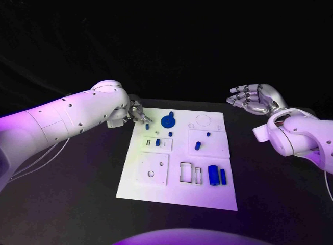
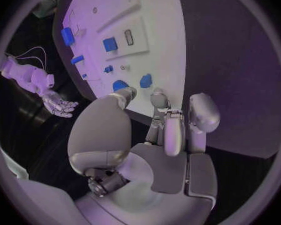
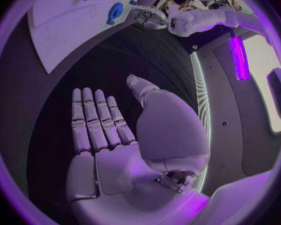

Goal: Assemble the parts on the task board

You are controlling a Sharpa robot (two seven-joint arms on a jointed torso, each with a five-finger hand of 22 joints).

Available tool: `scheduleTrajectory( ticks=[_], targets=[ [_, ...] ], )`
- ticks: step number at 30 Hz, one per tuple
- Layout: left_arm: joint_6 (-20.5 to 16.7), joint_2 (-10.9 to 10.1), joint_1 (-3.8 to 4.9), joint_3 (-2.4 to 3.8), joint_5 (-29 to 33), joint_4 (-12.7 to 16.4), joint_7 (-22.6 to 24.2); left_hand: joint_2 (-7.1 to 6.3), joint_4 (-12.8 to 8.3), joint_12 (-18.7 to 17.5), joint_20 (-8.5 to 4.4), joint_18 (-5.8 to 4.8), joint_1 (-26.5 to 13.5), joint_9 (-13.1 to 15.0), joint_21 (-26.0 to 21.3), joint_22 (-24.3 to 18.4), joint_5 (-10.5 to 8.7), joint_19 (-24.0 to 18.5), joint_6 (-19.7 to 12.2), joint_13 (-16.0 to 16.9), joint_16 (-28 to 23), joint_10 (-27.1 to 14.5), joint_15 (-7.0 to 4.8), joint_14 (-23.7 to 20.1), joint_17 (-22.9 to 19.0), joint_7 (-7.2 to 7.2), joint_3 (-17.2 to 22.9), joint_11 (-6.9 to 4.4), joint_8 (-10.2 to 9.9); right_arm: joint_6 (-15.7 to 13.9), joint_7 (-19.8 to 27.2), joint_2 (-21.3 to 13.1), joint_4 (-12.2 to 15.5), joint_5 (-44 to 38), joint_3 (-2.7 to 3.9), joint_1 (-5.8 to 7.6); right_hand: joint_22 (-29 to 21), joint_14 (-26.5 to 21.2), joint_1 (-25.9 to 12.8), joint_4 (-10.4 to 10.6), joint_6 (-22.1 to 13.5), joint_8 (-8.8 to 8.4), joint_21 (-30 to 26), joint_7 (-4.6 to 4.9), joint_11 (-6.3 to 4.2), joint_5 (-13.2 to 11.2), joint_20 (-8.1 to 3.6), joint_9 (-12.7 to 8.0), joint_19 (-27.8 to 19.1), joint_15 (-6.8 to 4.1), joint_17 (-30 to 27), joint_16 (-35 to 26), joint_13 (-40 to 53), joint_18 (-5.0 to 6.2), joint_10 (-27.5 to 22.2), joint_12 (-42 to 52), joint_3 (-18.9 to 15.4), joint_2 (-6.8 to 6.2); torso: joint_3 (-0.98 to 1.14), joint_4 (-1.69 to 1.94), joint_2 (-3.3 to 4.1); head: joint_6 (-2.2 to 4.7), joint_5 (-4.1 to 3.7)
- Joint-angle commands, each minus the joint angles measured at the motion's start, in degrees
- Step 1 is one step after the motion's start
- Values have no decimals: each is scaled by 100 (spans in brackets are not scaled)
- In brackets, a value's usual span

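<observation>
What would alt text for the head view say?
A white rectangular task board with small blue parts lies on a black table. The silver left hand reaches its far corner; the silver right hand hovers open, off the board.

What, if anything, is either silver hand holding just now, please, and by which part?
Nothing is held. The left hand hovers at the white task board's far corner; the right hand is open, off the board.

Black table [image 1: 78, 204] under violet light; black backdrop [image 1: 166, 41] behind far edge; glowing purple strip light [image 3: 238, 57] in room.
</observation>
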Motion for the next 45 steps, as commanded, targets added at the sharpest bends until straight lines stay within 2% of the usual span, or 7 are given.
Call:
scheduleTrajectory(
  ticks=[1,18,32,37,38,39,45],
  targets=[
    [230,21,0,-4,61,-2,7,55,-11,43,21,-2,4,-18,24,11,-25,25,63,16,19,38,21,398,707,-15,-36,-17,35,78,56,8,2,-19,1,-2,-8,-30,-31,-2,-18,-14,-36,516,-4,19,1,-6,-32,-13,-8,-28,-3,3,-23,10,-45,32,-1,-8,2,7,6],
    [267,70,-10,-26,138,-21,8,166,-28,62,7,-7,274,-67,45,47,-15,34,157,37,17,70,-5,396,695,-50,3,-49,70,85,57,17,-4,-19,1,-2,-10,-28,-34,2,-16,-14,-38,516,-4,25,1,-7,-31,-13,-10,-30,-3,3,-23,12,-51,37,-3,-1,8,-18,1],
    [196,75,-13,-28,301,-20,22,457,-95,57,-25,-7,800,-86,50,59,-7,29,203,32,15,89,-51,393,682,-109,214,-102,152,89,51,24,-11,-19,1,-2,-12,-25,-37,7,-13,-12,-39,515,-5,31,1,-8,-31,-14,-12,-31,-3,4,-22,14,-53,46,2,-2,4,-37,2],
    [121,73,-13,-28,398,-30,41,669,-351,30,-52,-6,1316,-66,53,68,-30,27,120,15,14,83,-81,392,679,-131,614,-130,190,89,50,25,-15,-19,1,-2,-12,-25,-37,7,-13,-12,-39,515,-5,31,1,-8,-31,-14,-12,-31,-3,4,-22,14,-53,46,5,-2,2,-40,4],
    [101,71,-13,-28,429,-33,46,727,-487,7,-57,-7,1510,-46,57,74,-78,27,65,-2,14,77,-79,392,677,-111,874,-121,217,90,50,25,-15,-19,1,-2,-12,-25,-37,7,-13,-12,-39,515,-5,31,1,-8,-31,-14,-12,-31,-3,4,-22,14,-53,46,6,-2,2,-40,3],
    [71,66,-13,-29,464,-36,55,705,-550,-9,-37,-13,1545,-10,59,78,-114,26,28,-20,13,87,-51,392,675,-80,1134,-93,275,90,50,26,-17,-19,1,-2,-12,-25,-37,7,-13,-12,-39,515,-5,31,1,-8,-31,-14,-12,-31,-3,4,-22,14,-53,46,6,-4,2,-39,4],
    [-54,-13,-15,-30,651,36,79,598,-658,12,-12,-11,1440,74,64,84,-127,21,-8,5,10,141,-33,389,659,-73,1604,-83,422,95,47,26,-26,-19,1,-2,-15,-20,-38,12,-8,-10,-41,514,-6,37,1,-9,-29,-15,-15,-32,-2,4,-20,17,-57,56,5,-3,-6,-35,1]
  ],
)
